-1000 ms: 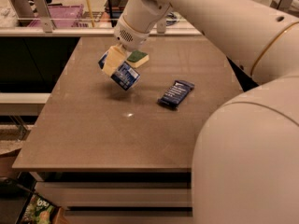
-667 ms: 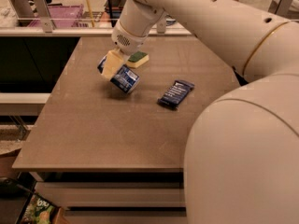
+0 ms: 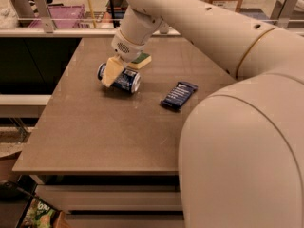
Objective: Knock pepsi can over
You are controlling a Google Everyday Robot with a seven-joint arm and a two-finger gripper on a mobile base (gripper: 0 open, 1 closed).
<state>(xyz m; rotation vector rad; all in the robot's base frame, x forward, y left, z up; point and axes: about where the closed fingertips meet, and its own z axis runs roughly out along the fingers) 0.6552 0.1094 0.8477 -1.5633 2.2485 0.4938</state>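
The pepsi can point(image 3: 124, 80), blue with a silver end and white markings, lies on its side on the brown table point(image 3: 104, 132), towards the back left. My gripper point(image 3: 112, 72) hangs from the cream arm directly over the can's left half. One tan finger point(image 3: 109, 73) covers part of the can and touches it.
A flat dark-blue snack bar wrapper point(image 3: 178, 95) lies right of the can. A yellow and green sponge point(image 3: 140, 60) sits just behind the can. My large cream arm body fills the right side. A railing and a purple bin point(image 3: 61, 14) stand behind the table.
The can was tilted under my gripper; it now lies flat on its side on the table. My gripper has stayed over it.
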